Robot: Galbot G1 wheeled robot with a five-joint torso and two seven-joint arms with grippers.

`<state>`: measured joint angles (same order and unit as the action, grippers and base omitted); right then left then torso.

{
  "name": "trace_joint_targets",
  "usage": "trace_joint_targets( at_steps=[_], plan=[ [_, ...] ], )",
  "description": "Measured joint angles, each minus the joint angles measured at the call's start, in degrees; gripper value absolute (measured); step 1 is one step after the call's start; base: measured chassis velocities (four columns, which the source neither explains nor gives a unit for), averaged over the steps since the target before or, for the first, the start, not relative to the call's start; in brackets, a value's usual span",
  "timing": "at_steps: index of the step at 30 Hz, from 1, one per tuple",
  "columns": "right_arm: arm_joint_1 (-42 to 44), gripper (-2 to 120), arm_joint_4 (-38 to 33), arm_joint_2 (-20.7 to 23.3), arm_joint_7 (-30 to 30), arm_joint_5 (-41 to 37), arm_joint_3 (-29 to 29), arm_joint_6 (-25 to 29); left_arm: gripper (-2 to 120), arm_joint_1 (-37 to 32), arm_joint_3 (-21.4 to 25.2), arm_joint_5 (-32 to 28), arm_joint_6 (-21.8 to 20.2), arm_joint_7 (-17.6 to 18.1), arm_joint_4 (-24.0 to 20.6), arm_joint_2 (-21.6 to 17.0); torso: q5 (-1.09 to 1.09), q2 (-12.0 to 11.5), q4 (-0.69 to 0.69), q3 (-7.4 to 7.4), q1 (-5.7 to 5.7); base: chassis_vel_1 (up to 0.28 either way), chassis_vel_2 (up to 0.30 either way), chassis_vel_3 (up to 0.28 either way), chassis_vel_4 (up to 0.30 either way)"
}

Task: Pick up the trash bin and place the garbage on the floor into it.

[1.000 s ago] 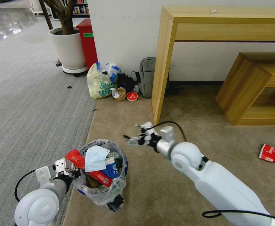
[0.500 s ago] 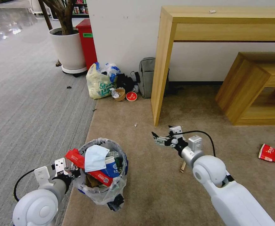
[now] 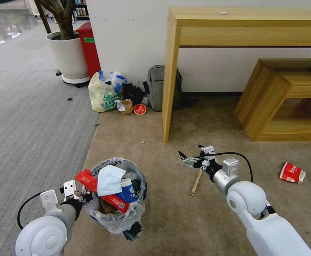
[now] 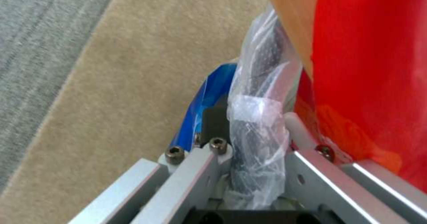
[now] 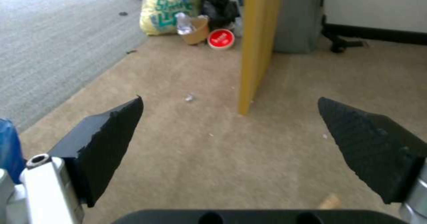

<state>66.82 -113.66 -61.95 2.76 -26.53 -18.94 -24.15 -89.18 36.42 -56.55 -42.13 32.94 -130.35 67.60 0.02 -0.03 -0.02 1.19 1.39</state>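
Left gripper (image 3: 80, 196): nearest, at 7 o'clock in the head view; fingers clenched on the bin's rim and liner.
Bin (image 3: 117, 213): held at its 9 o'clock rim, over the carpet (image 3: 169, 220); heaped with a red wrapper (image 3: 102, 192), cup and light-blue face mask.
Bin handling: likely light; the liner is slippery, so hold the rigid rim and keep it upright.
Right gripper (image 3: 191, 155): at 3 o'clock from the bin; fingers released wide, holding nothing.
Stick (image 3: 196, 182): on the carpet under the right gripper; stiff and thin, best pinched mid-length.
Carton (image 3: 292, 172): farther out at 3 o'clock; light, crushable.
Desk (image 3: 171, 71): at 12 o'clock, by the wall.
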Motion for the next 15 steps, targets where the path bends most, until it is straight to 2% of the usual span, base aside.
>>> trace_joint_targets(
  at_steps=[15],
  plan=[
    [2.7, 100, 1.5, 0.0, 1.3, 0.0, -3.5, 0.8, 0, -1.0, 0.0, 0.9, 0.0, -0.4, -0.7, 0.5, -0.02, 0.0, 0.00, 0.00, 0.01, -0.148, -0.152, 0.147, 0.143]
  ],
)
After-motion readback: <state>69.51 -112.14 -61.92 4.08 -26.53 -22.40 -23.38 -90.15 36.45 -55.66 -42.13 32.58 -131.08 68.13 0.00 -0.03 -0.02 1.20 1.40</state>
